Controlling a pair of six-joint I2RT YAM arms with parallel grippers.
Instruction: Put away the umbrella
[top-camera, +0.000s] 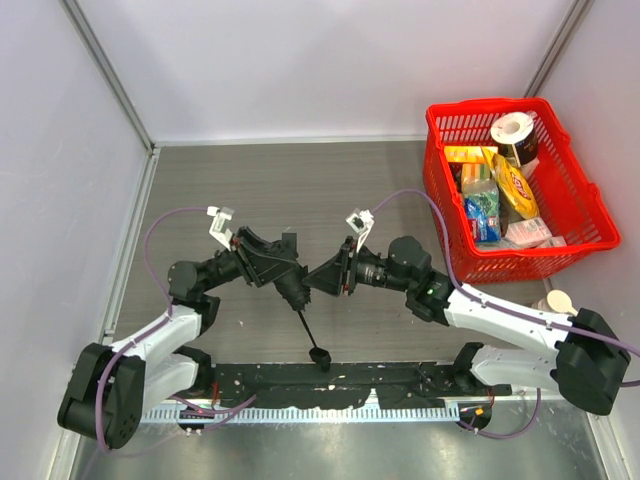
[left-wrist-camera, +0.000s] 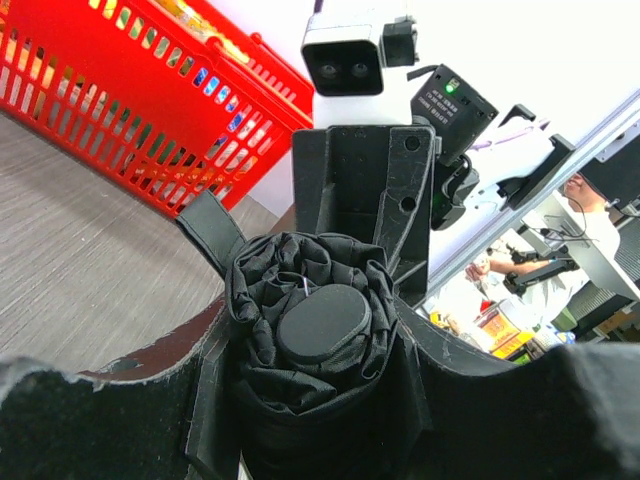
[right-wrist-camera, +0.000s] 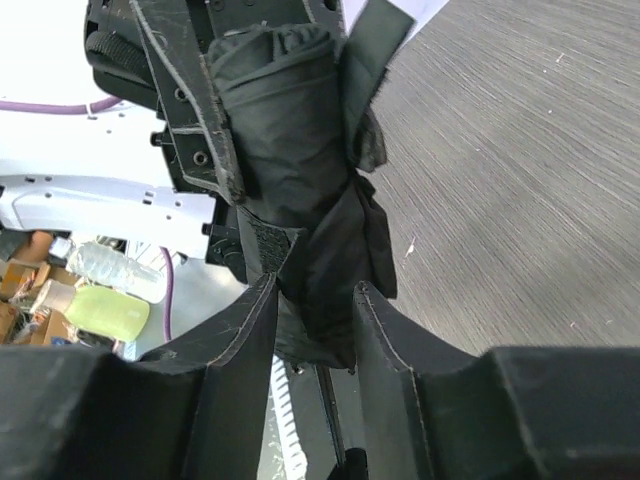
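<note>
The umbrella (top-camera: 296, 283) is black and rolled up, held above the table between the two arms. Its thin shaft (top-camera: 308, 330) slants down to the small handle (top-camera: 320, 357). My left gripper (top-camera: 272, 265) is shut around the rolled canopy. In the left wrist view the canopy's round end cap (left-wrist-camera: 323, 322) faces the camera between the fingers (left-wrist-camera: 205, 400). My right gripper (top-camera: 336, 272) meets the canopy from the right. In the right wrist view its fingers (right-wrist-camera: 245, 335) are parted around the lower part of the canopy (right-wrist-camera: 280, 130).
A red basket (top-camera: 572, 228) with groceries and a tape roll stands at the back right, also in the left wrist view as a red basket (left-wrist-camera: 120, 110). A small round wooden object (top-camera: 560, 300) lies near the right arm. A white toothed strip (top-camera: 330, 385) runs along the near edge.
</note>
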